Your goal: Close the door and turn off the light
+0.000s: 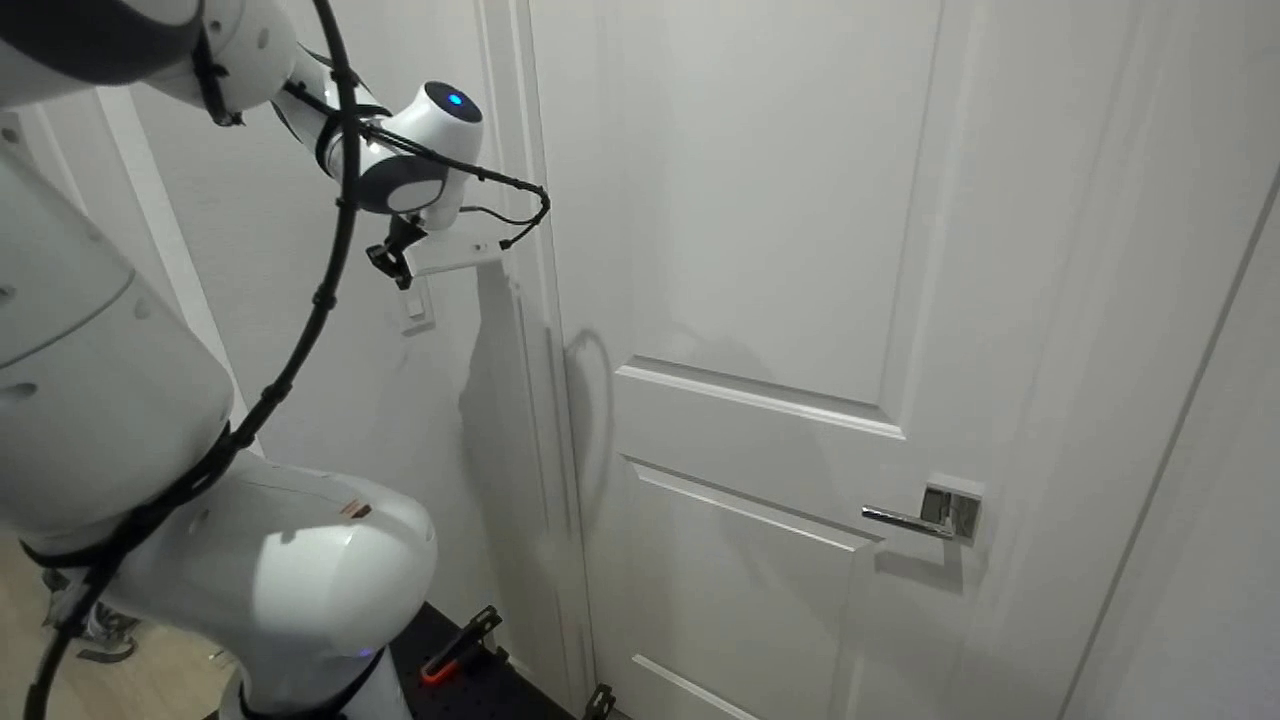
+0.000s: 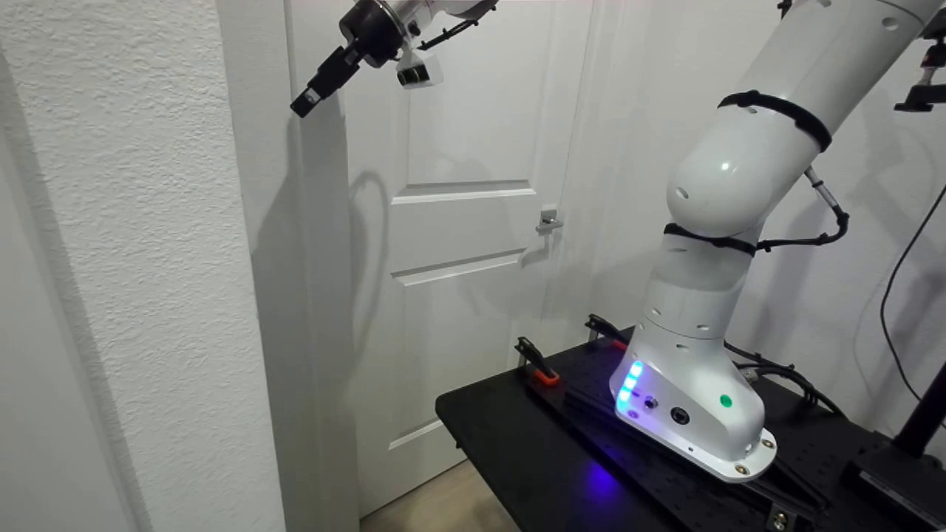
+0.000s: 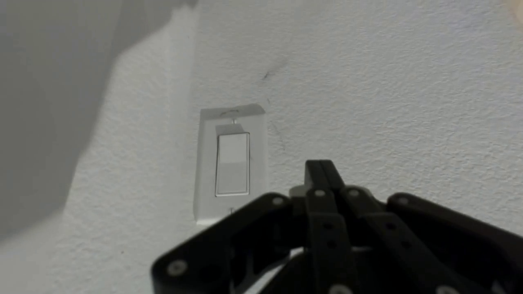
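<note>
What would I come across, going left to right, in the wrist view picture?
In that picture: a dark shadow → a white light switch → two black fingertips, closed together.

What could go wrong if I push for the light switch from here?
1. In the wrist view, the shut gripper appears right of the light switch, so pushing straight ahead may hit the wall instead.
2. The pictures don't show which end turns things off, so pressing the wrong one might change nothing.
3. In an exterior view, the cable loops out toward the door frame; depth is unclear, but it could snag during the reach.
</note>
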